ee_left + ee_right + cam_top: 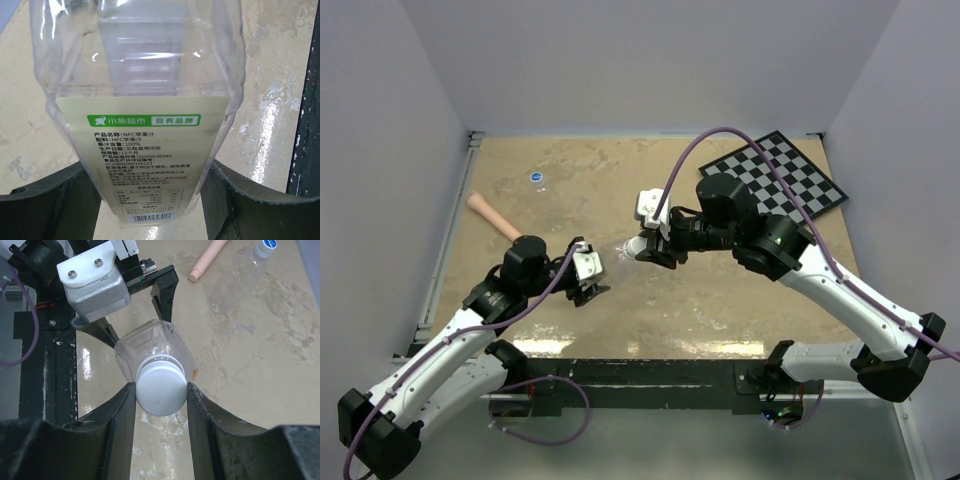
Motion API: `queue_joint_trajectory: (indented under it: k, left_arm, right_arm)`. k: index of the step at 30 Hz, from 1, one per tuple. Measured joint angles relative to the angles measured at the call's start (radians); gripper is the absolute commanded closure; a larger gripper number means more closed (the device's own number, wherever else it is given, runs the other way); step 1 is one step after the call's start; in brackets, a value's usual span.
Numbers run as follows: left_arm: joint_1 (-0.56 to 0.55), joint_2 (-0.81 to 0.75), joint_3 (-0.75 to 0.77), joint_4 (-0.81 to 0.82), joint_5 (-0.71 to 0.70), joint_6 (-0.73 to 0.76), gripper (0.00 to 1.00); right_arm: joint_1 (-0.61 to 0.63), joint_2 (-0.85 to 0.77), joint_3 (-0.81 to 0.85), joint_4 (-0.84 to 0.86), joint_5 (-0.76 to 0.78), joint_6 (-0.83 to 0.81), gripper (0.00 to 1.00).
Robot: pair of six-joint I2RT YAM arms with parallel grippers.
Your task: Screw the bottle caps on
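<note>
Your left hand (590, 285) is clenched on the wide bottle (145, 65), one finger against each side of its lower body by the printed label, and it holds the bottle tilted, cap end up, above the tabletop (720, 300). The left forearm reaches up from the 7 o'clock corner, and its wrist turns toward 3 o'clock. Your right arm sweeps in from 4 o'clock and bends back toward 9 o'clock, so the two hands face each other near the middle. Your right hand (655, 250) is closed tight on the white cap (161, 392), which sits on the bottle's neck, a finger pressed to each side of its rim. The small bottle (240, 272) is well apart at 10 o'clock with the blue cap (538, 178) on top. The pink stick (495, 217) lies near it, and a checkerboard (785, 180) lies at 2 o'clock.
</note>
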Motion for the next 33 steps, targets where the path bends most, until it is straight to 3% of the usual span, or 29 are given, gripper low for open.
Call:
queue_joint_trajectory:
  k: [33]
  left_arm:
    - [-0.017,-0.001,0.000,-0.018,0.031,0.016,1.00]
  right_arm:
    - [0.002,0.003,0.000,-0.029,-0.065,-0.025,0.88]
